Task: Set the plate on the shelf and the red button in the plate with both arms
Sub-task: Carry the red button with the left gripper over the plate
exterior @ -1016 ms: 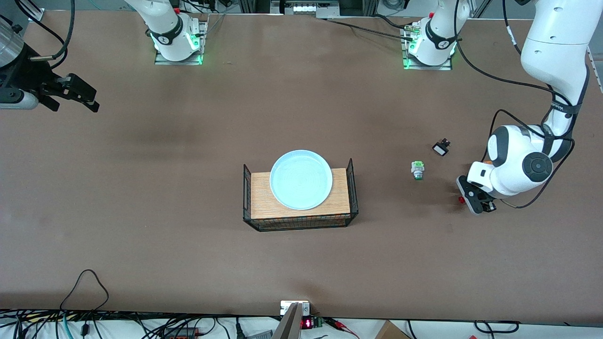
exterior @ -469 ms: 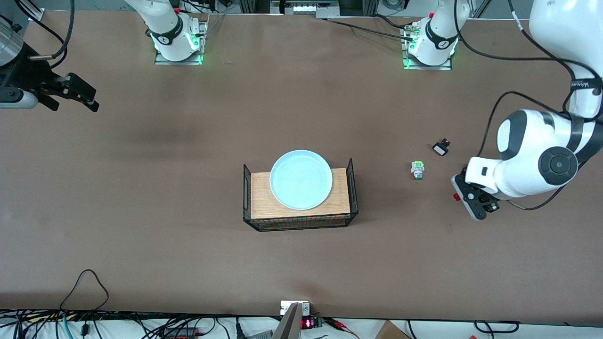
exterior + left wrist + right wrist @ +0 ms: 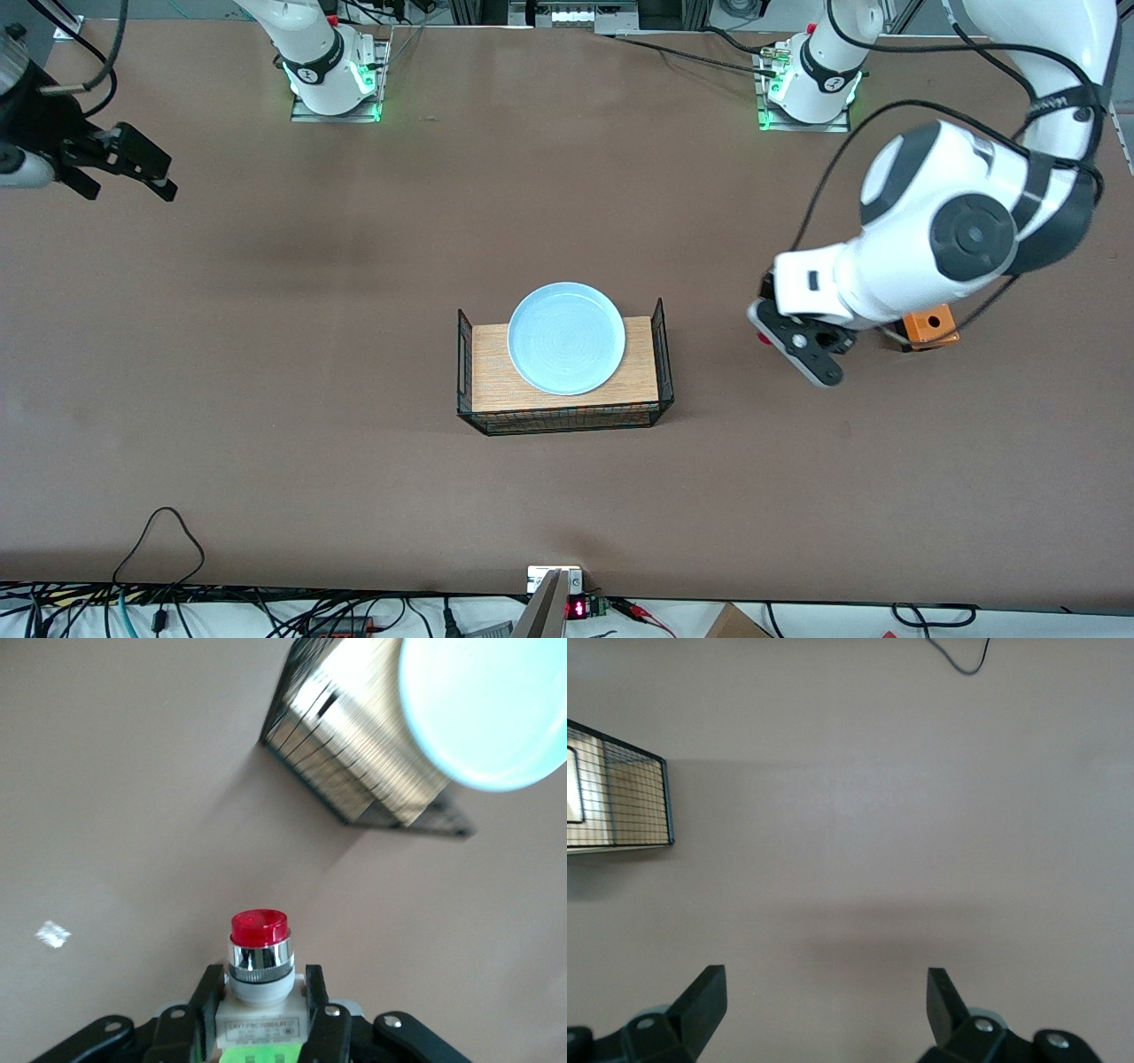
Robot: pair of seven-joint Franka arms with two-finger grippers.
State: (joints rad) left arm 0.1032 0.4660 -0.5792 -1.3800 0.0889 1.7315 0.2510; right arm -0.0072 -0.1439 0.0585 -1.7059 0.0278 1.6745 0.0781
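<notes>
Front view: plate (image 3: pixel 567 338) already sits on the wire-sided tray (image 3: pixel 661 356) mid-desk, left end effector (image 3: pixel 783 335) grasping the red button (image 3: pixel 260 950) in the air toward the left arm's end, drop-off likely still left; right end effector (image 3: pixel 824 1001) released, waiting.

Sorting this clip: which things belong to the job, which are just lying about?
In the job:
- plate, on the wire rack
- red button, held in the left pincer
- right pincer, open, waiting

Lying about:
- orange box
</notes>
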